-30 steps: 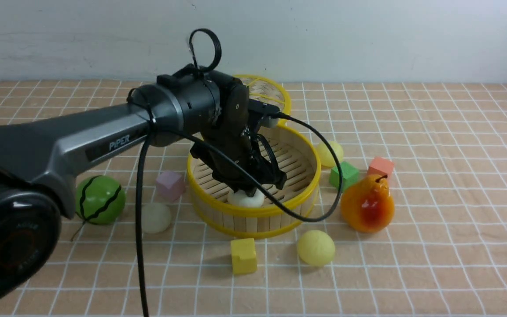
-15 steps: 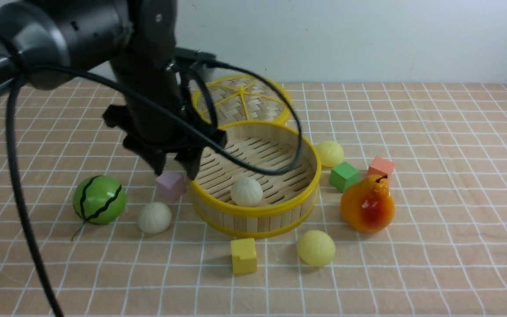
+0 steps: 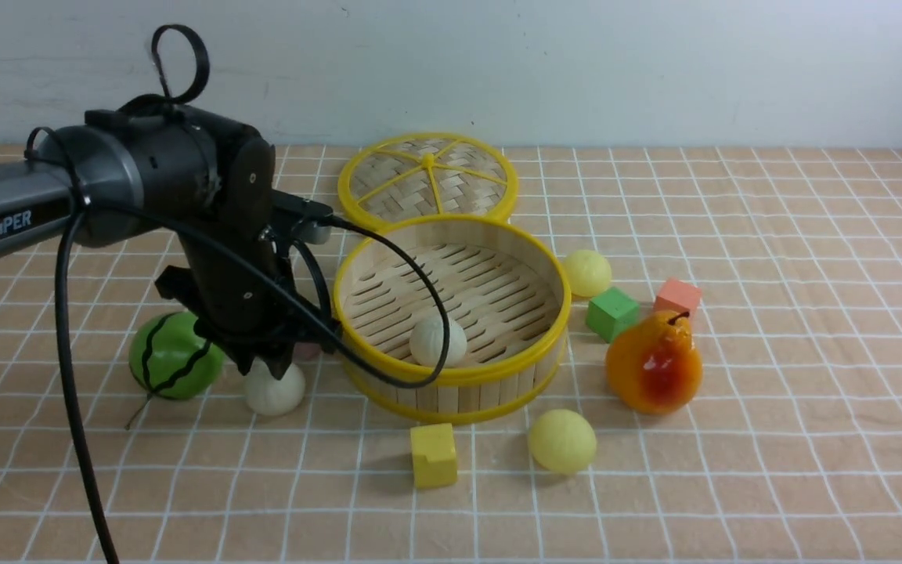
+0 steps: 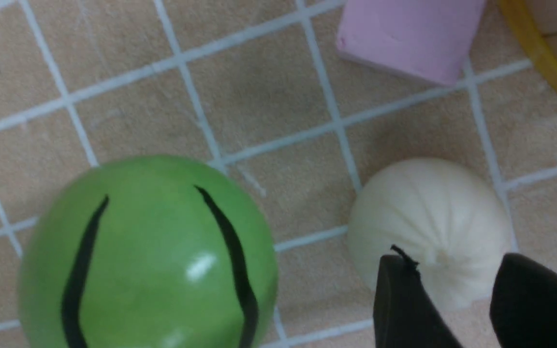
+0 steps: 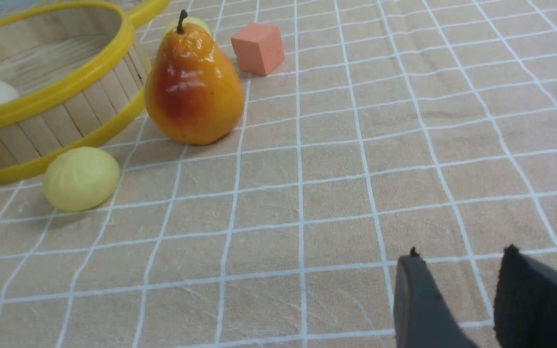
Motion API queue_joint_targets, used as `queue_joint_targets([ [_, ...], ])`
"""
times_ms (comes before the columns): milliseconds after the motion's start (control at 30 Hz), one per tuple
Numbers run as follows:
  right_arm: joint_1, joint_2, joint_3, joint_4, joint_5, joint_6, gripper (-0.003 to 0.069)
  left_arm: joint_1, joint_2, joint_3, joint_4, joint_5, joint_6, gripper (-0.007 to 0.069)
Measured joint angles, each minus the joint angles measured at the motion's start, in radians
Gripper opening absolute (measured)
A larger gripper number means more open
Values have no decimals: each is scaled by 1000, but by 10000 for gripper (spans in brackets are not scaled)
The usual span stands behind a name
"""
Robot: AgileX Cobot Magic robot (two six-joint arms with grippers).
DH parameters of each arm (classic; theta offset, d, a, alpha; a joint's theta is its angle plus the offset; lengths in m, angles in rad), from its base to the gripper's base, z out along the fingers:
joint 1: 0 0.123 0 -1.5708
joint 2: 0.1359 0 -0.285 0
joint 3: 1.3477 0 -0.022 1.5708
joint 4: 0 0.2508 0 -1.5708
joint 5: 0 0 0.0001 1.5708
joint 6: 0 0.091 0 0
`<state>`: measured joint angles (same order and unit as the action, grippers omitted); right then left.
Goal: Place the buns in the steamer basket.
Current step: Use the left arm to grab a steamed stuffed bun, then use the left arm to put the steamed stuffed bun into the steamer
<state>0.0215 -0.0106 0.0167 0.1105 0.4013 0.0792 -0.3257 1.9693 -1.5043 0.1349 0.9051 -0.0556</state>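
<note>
left jaws apart, empty, just over white bun (image 4: 428, 217) on tabletop (image 4: 114, 72) | right jaws apart, empty | other bun (image 3: 437, 339) in basket (image 3: 567, 301), far from jaws | risk: pinching off-middle and knocking white bun away toward melon (image 4: 148, 251) beside jaws

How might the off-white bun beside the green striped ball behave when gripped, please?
Being round, the off-white bun could well roll if nudged off-centre. Its smooth, faintly pleated dome may slip from the narrow tips of the left gripper.
</note>
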Motion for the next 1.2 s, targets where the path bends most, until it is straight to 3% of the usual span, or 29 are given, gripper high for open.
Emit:
queue_joint_targets([
  [333,0,0,0,0,0,0,239,0,51,0,4,-80,0,290],
  [533,0,0,0,0,0,0,239,0,66,-2,2,-80,-6,250],
  [733,0,0,0,0,0,0,239,0,22,-12,-5,30,-72,16],
  [933,0,0,0,0,0,0,239,-11,-95,-33,-52,146,-91,-10],
  [1067,0,0,0,0,0,0,239,-58,-156,-71,-87,61,-66,-10],
  [1200,0,0,0,0,0,0,239,-95,-105,-130,-123,-120,-47,-10],
])
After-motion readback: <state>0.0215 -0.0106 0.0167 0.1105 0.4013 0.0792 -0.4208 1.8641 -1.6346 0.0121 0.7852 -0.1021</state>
